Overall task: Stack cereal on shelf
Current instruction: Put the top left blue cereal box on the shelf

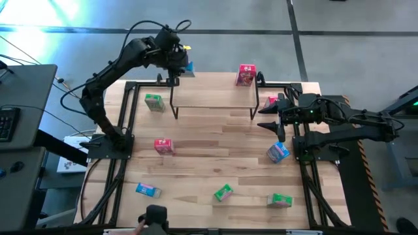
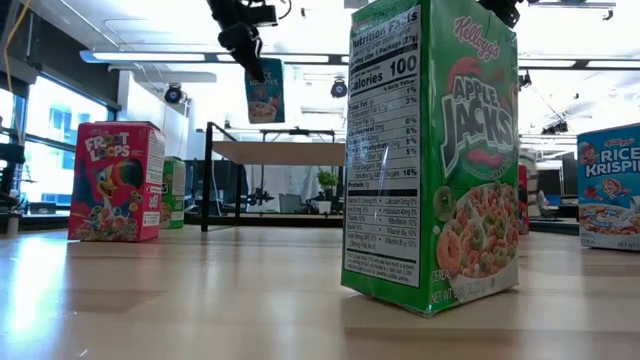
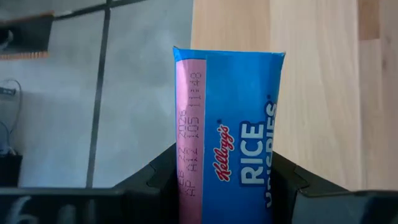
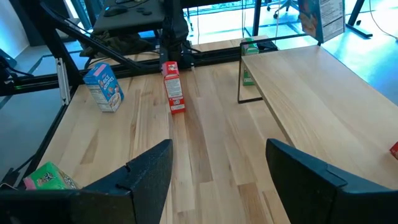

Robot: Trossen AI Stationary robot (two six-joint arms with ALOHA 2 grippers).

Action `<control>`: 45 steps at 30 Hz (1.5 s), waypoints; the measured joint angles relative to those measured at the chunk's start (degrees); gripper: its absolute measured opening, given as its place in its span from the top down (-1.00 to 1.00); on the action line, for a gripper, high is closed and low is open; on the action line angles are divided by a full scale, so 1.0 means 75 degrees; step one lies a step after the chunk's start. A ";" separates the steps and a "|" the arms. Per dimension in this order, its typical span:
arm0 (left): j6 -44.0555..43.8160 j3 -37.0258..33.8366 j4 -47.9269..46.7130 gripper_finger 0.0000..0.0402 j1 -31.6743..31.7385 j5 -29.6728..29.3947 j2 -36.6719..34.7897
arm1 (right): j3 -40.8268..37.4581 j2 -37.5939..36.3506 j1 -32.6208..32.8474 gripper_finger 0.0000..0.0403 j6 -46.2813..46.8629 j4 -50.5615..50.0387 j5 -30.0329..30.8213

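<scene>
The left gripper [image 1: 185, 65] hangs in the air over the far left corner of the shelf [image 1: 215, 98], its fingers closed on the sides of a blue Rice Krispies box [image 3: 227, 134]; in the left wrist view the box stands up between the two dark fingers [image 3: 158, 174], and below it lie the pale plank and the grey floor past its edge. In the low view the same box [image 2: 265, 90] hangs from the gripper [image 2: 250, 60] above the shelf top [image 2: 275, 152], clear of it. Across the plank from this gripper, a pink-red Froot Loops box [image 1: 245, 75] stands on the far right end of the shelf. Below the gripper and toward the table's left side, a green box [image 1: 154, 102] stands on the table just beside the shelf's left legs. The right gripper [image 1: 268, 117] waits just off the shelf's right end, its fingers [image 4: 149, 171] spread apart and holding nothing; a second pink-red box [image 1: 272, 101] stands close beside it and a second blue box [image 1: 277, 153] stands on the table just nearer than it. Farther from both grippers, on the near part of the table [image 1: 215, 163], are a third pink-red box [image 1: 163, 145], a third blue box [image 1: 147, 190], an Apple Jacks box [image 1: 223, 192] and another green box [image 1: 279, 200].
</scene>
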 joint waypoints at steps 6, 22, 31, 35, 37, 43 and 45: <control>-0.0062 0.0075 -0.0161 0.29 0.0305 0.0400 0.0337 | 0.0000 0.0000 0.0002 -0.24 0.0000 0.0000 0.0000; -0.0195 0.0072 -0.0415 0.29 0.0677 0.1030 0.0887 | 0.0000 0.0000 0.0002 -0.24 0.0000 0.0000 0.0000; -0.0094 0.0072 -0.0414 0.29 0.0865 0.1264 0.1052 | 0.0000 0.0000 0.0001 -0.24 0.0000 -0.0003 0.0000; -0.0066 0.0072 -0.0406 0.29 0.0893 0.1362 0.1069 | 0.0000 0.0000 0.0000 -0.24 0.0000 0.0000 0.0000; -0.0057 0.0072 -0.0408 0.29 0.0918 0.1369 0.1072 | 0.0000 0.0000 -0.0001 -0.24 0.0000 -0.0003 0.0000; -0.0007 0.0020 -0.0409 0.27 0.1024 0.1624 0.1072 | 0.0000 0.0000 0.0000 -0.24 0.0000 -0.0003 0.0000; -0.0002 0.0020 -0.0421 0.24 0.1038 0.1636 0.1072 | 0.0000 0.0000 -0.0001 -0.24 0.0000 -0.0003 0.0000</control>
